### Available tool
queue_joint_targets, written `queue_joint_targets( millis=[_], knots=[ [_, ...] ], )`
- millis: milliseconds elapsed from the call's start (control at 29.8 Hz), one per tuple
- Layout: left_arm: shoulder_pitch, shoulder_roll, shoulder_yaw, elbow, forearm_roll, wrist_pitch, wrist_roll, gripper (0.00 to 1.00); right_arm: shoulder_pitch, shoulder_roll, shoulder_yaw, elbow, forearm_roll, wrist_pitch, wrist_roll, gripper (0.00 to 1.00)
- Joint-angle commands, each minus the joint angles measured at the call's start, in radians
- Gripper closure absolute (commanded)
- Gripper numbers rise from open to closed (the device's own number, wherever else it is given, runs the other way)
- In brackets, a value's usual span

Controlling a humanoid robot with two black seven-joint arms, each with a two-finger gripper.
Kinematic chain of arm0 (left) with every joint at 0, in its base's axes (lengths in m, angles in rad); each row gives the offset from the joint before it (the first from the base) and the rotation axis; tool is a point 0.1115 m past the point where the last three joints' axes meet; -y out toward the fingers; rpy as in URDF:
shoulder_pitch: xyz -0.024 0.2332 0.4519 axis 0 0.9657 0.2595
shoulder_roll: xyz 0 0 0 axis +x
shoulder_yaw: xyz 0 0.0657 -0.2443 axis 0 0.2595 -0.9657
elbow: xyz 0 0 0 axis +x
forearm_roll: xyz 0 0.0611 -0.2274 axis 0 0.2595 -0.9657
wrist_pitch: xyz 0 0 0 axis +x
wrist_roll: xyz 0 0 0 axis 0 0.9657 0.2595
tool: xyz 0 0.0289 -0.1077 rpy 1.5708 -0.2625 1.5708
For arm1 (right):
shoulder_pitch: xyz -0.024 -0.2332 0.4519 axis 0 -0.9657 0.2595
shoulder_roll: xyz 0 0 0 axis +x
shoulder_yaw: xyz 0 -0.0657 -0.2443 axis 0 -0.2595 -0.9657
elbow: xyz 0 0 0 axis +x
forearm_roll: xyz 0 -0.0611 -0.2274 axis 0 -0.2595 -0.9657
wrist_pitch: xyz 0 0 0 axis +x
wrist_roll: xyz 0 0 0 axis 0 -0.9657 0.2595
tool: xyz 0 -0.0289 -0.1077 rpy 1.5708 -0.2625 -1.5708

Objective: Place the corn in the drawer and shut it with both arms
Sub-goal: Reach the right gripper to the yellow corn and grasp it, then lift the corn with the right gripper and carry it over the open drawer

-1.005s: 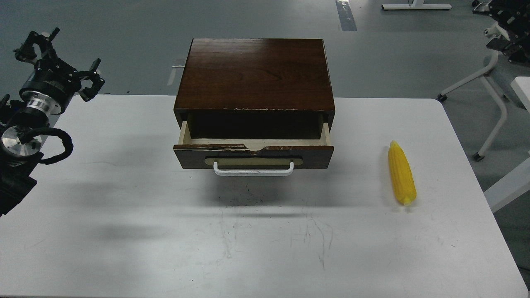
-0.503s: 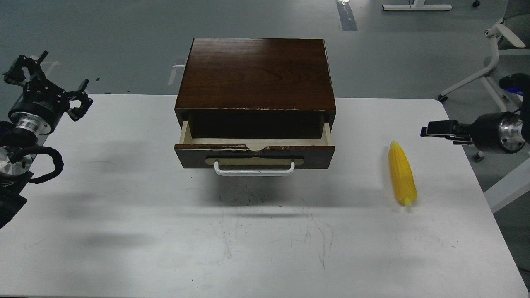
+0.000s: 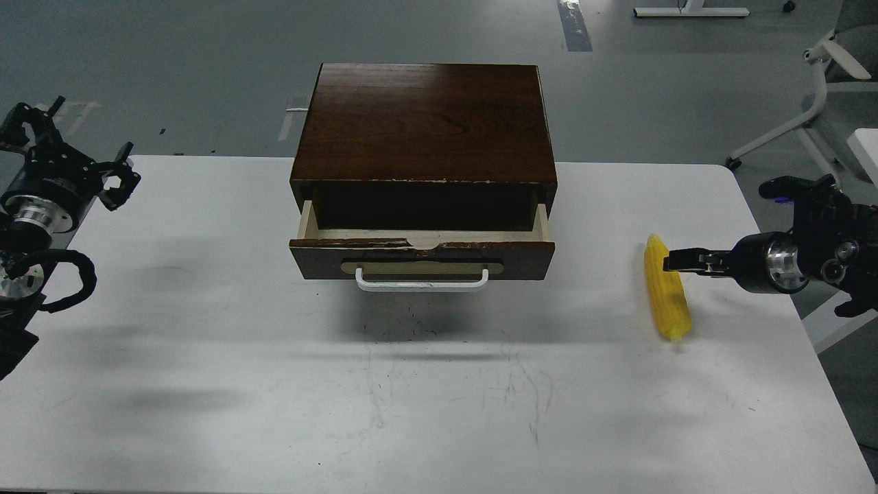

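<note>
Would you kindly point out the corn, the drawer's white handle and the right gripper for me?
corn (image 3: 668,305): head view, middle of the yellow cob.
white handle (image 3: 421,283): head view, centre of the bar on the drawer front.
right gripper (image 3: 675,261): head view, fingertips over the cob's upper part.

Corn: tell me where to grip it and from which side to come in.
Grip the corn across its thick middle, fingers closing on its two long sides, probably from above. It lies flat on the table, long axis running toward and away from the robot, tapering at both ends, so the ends would likely slip. The right gripper is already over its far end.
</note>
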Motion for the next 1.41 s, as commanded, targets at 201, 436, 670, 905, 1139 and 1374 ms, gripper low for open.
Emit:
queue_joint_targets(
  millis=[201,436,670,905,1139,1374],
  knots=[
    [0.005,0.0,0.0,0.015,-0.004,0.0,-0.002,0.02,-0.011,0.12,-0.004,-0.056,0.0,-0.018,-0.014,0.26],
    [0.003,0.003,-0.002,0.015,-0.004,0.0,-0.002,0.02,-0.017,0.139,-0.057,-0.076,0.0,-0.018,-0.031,0.48],
    [0.003,0.006,-0.002,0.024,-0.004,0.0,-0.002,0.02,0.007,0.121,-0.06,-0.076,0.003,-0.019,-0.031,0.85],
    [0.003,0.025,0.0,0.025,-0.002,0.0,-0.001,0.02,0.205,-0.004,-0.018,-0.046,0.015,-0.039,0.005,0.9],
    [0.003,0.026,0.0,0.025,-0.001,0.0,0.005,0.02,0.486,-0.016,0.025,0.124,-0.023,-0.033,0.034,0.97],
    [0.002,0.059,-0.005,0.025,-0.004,0.0,-0.001,0.02,0.629,0.138,0.027,0.186,-0.322,-0.035,0.035,0.97]
  ],
)
